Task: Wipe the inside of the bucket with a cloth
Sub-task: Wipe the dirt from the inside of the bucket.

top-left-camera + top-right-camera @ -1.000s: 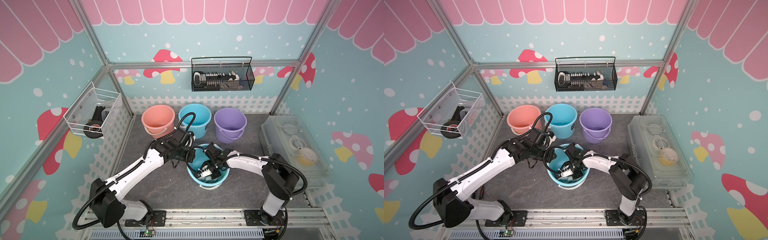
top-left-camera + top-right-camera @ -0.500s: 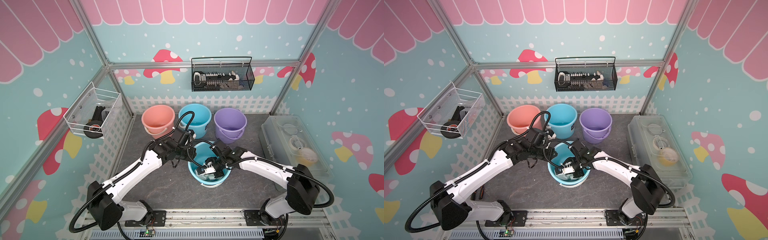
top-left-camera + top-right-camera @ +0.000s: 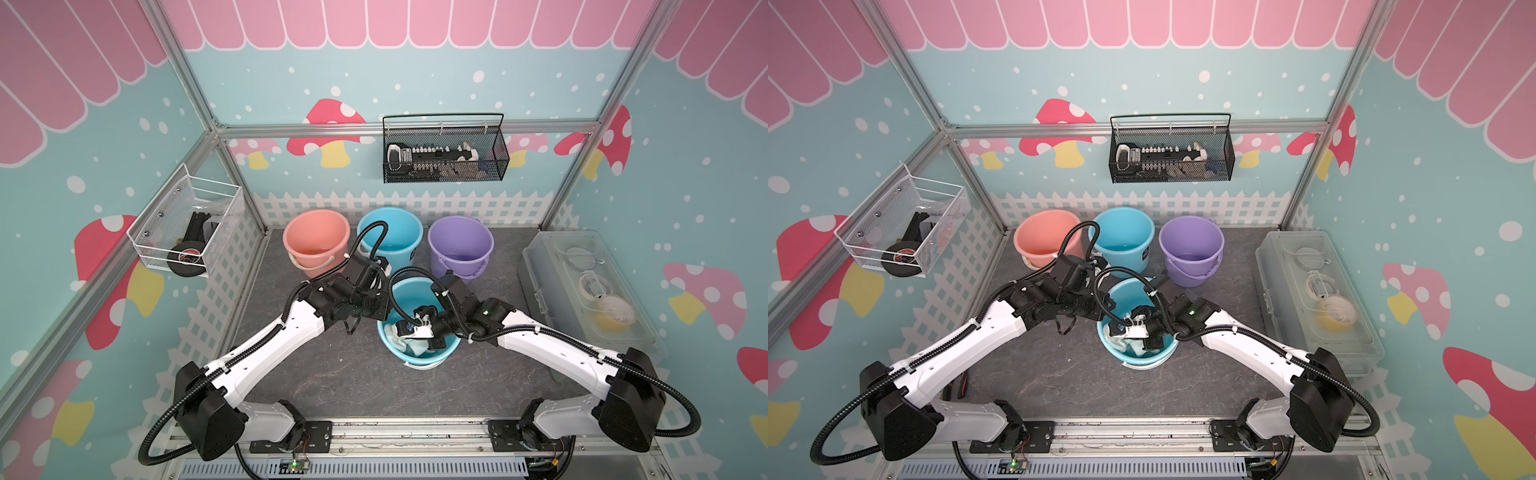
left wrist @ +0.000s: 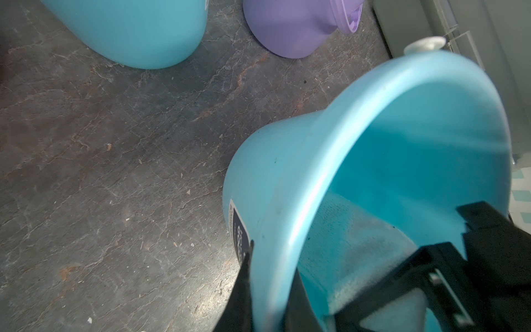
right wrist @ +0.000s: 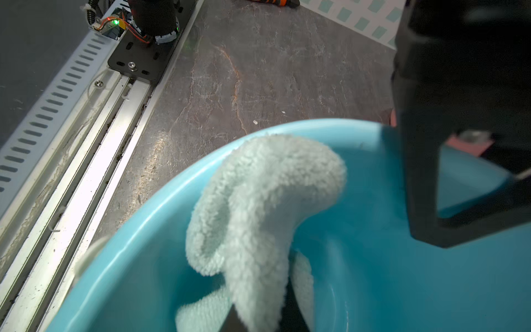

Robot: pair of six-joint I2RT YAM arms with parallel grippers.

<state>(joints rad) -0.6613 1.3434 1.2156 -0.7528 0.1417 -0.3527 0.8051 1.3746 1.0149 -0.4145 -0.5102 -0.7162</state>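
Looking in the near blue bucket [image 3: 409, 293], I can't see my R gripper [image 5: 258, 323] tips: the mint cloth [image 5: 258, 207] it pinches tight hides them, inside by the wall. L gripper [image 4: 270, 301] clamps the rim. Both arms reach in, wrists tipped down. Purple bucket [image 3: 455, 266] sits behind.

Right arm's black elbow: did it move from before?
Yes. The right arm's black elbow swung sideways and forward, ending past the front corner of the clear plastic lidded box.
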